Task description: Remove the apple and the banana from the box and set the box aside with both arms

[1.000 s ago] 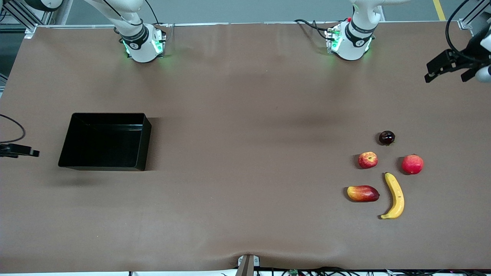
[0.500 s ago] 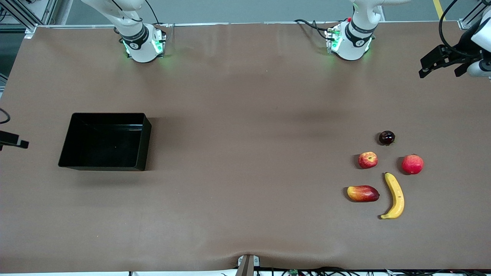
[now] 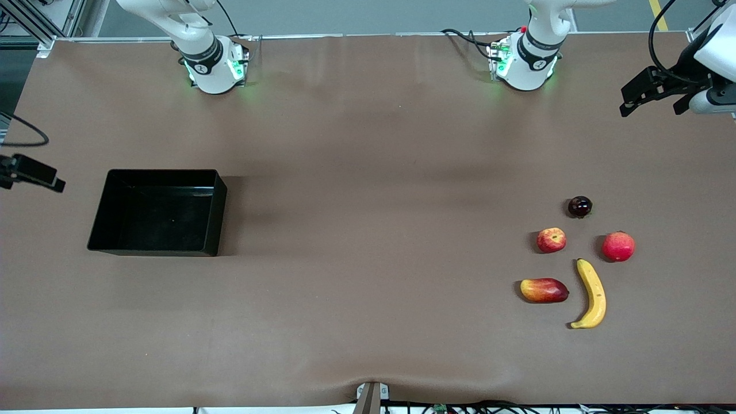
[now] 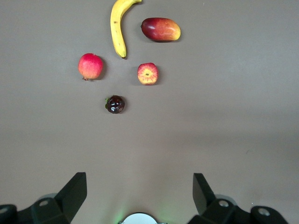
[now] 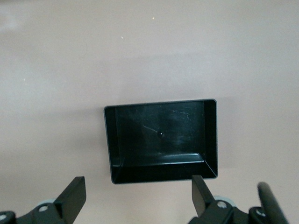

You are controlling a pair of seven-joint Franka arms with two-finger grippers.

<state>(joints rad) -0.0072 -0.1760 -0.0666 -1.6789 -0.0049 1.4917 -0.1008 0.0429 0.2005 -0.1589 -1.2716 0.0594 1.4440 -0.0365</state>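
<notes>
On the brown tabletop (image 3: 368, 172) the black box (image 3: 156, 211) sat empty toward the right arm's end, glossy inside, low walls. Fruits clustered toward the left arm's end: curved yellow banana (image 3: 592, 293) beside the mango (image 3: 544, 290), pinkish-red fruit (image 3: 618, 246), small red apple (image 3: 551, 240), dark plum-like fruit (image 3: 579, 206). Left gripper (image 3: 647, 92) and right gripper (image 3: 31, 171) hung over the tabletop's ends, jaws apart, holding nothing.

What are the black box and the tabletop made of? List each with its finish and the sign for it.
Black box: probably thin moulded plastic, glossy; its inside throws pale reflections and shows fine scuffs, and the corners are rounded.

Tabletop: looks like a matte brown sheet or mat, material unclear; it shows no glare, only soft shadows, and it lies flat at the edge nearest the front camera.
</notes>
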